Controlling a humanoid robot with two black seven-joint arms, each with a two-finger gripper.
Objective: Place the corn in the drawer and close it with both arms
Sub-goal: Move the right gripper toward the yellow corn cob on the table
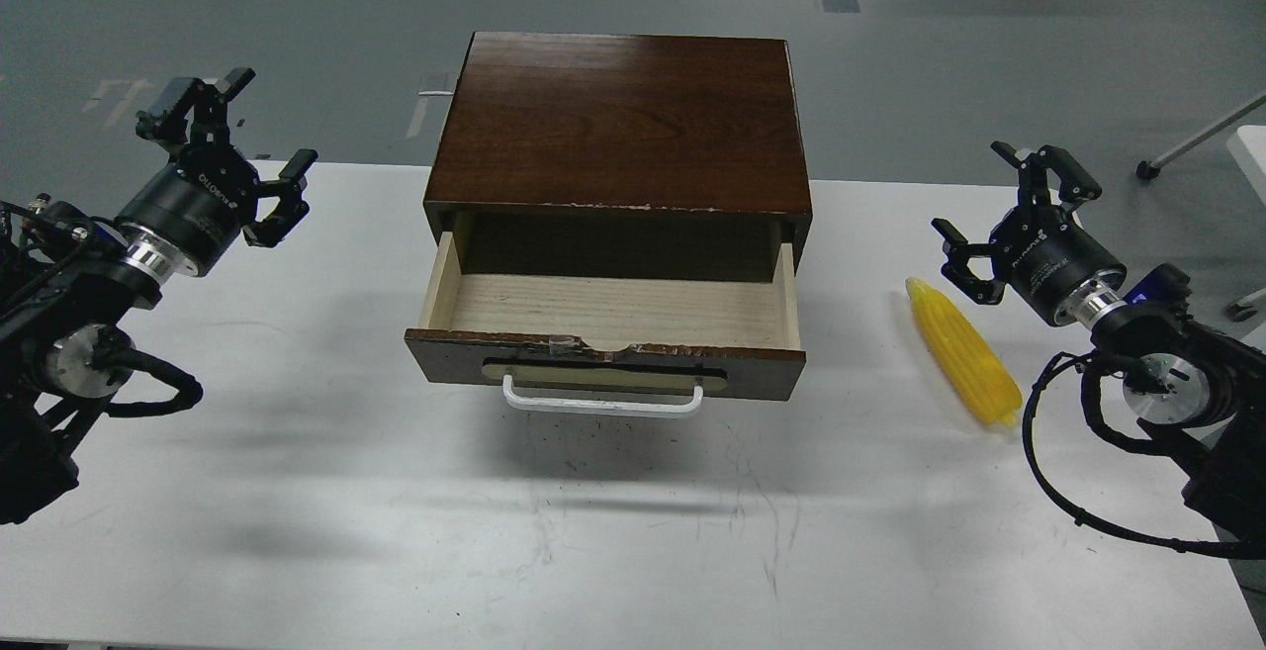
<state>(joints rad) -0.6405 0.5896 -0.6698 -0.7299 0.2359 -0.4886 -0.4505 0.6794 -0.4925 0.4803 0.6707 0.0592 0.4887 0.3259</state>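
The yellow corn (964, 352) lies on the white table to the right of the drawer, its tapered end pointing away from me. The drawer (605, 365) is pulled out of the dark wood cabinet (618, 121); its pale wood inside is empty and its white bar handle (602, 401) faces me. My right gripper (999, 205) hovers open just right of and behind the corn, holding nothing. My left gripper (247, 150) is raised at the far left, open and empty, well away from the drawer.
The white table (346, 492) extends in front of the drawer and on both sides. Its right edge runs close behind my right arm. Beyond the table lies grey floor, with a white stand leg (1192, 143) at the right.
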